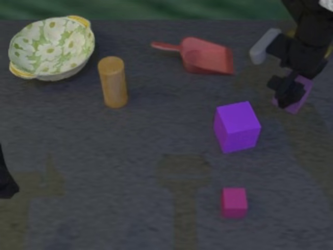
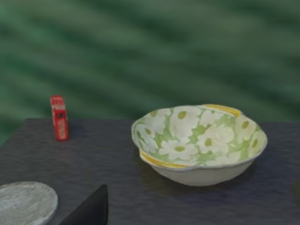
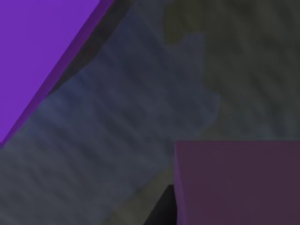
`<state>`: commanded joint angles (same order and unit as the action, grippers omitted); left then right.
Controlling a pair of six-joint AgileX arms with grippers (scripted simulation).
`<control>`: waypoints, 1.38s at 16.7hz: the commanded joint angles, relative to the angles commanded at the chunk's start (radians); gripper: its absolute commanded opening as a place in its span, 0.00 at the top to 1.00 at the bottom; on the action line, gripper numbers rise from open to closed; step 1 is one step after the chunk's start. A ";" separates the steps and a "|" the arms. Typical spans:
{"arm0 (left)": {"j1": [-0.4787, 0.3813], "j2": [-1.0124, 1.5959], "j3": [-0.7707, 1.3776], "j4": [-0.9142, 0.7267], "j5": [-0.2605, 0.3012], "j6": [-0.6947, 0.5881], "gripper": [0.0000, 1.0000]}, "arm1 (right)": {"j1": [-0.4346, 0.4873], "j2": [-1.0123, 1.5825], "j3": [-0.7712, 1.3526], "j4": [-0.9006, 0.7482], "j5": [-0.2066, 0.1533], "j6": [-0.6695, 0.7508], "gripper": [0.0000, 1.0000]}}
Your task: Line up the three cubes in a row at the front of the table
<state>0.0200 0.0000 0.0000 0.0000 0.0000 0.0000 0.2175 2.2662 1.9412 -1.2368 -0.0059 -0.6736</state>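
the right gripper [image 1: 287, 94] stands over the dull purple cube [image 1: 301, 96] at the table's [image 1: 130, 172] right side, but i cannot tell if it holds it; the right wrist view shows this cube [image 3: 236, 180] very close. the violet cube [image 1: 237, 126] is just beside the gripper, the magenta cube [image 1: 234, 202] farther. only the left wrist view shows a red box [image 2: 59, 117] to the left of the flowered bowl [image 2: 199, 143], which looks empty.
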 joint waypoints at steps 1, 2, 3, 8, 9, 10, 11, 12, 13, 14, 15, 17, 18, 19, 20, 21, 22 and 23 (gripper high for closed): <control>0.000 0.000 0.000 0.000 0.000 0.000 0.00 | 0.013 -0.006 -0.007 0.001 0.000 -0.001 1.00; 0.000 0.000 0.000 0.000 0.000 0.000 0.00 | 0.036 -0.016 -0.020 0.004 0.000 -0.002 1.00; 0.000 0.000 0.000 0.000 0.000 0.000 0.00 | 0.069 -0.031 -0.039 0.008 0.000 -0.003 1.00; 0.000 0.000 0.000 0.000 0.000 0.000 0.00 | 0.342 -0.153 -0.198 0.039 -0.004 -0.010 1.00; 0.000 0.000 0.000 0.000 0.000 0.000 0.00 | 0.410 -0.180 -0.234 0.046 -0.005 -0.013 1.00; 0.000 0.000 0.000 0.000 0.000 0.000 0.00 | 0.474 -0.206 -0.268 0.053 -0.006 -0.016 1.00; 0.000 0.000 0.000 0.000 0.000 0.000 0.00 | 0.531 -0.232 -0.300 0.060 -0.007 -0.019 1.00; 0.000 0.000 0.000 0.000 0.000 0.000 0.00 | 0.576 -0.256 -0.329 0.067 -0.007 -0.021 1.00; 0.000 0.000 0.000 0.000 0.000 0.000 0.00 | 0.611 -0.277 -0.354 0.074 -0.007 -0.022 1.00; 0.000 0.000 0.000 0.000 0.000 0.000 0.00 | 0.636 -0.294 -0.373 0.079 -0.006 -0.023 1.00; 0.000 0.000 0.000 0.000 0.000 0.000 0.00 | 0.651 -0.305 -0.385 0.083 -0.006 -0.024 1.00; 0.000 0.000 0.000 0.000 0.000 0.000 0.00 | 0.654 -0.308 -0.388 0.084 -0.006 -0.024 1.00; 0.000 0.000 0.000 0.000 0.000 0.000 0.00 | 0.654 -0.308 -0.388 0.084 -0.006 -0.024 1.00; 0.000 0.000 0.000 0.000 0.000 0.000 0.00 | 0.651 -0.304 -0.385 0.081 -0.007 -0.021 1.00; 0.000 0.000 0.000 0.000 0.000 0.000 0.00 | 0.651 -0.303 -0.388 0.085 -0.007 -0.021 1.00; 0.000 0.000 0.000 0.000 0.000 0.000 0.00 | 0.650 -0.300 -0.399 0.098 -0.007 -0.020 1.00; 0.000 0.000 0.000 0.000 0.000 0.000 0.00 | 0.648 -0.294 -0.418 0.122 -0.006 -0.018 1.00; 0.000 0.000 0.000 0.000 0.000 0.000 0.00 | 0.647 -0.286 -0.442 0.156 -0.006 -0.017 1.00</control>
<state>0.0200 0.0000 0.0000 0.0000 0.0000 0.0000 0.8649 1.9801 1.4996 -1.0807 -0.0122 -0.6902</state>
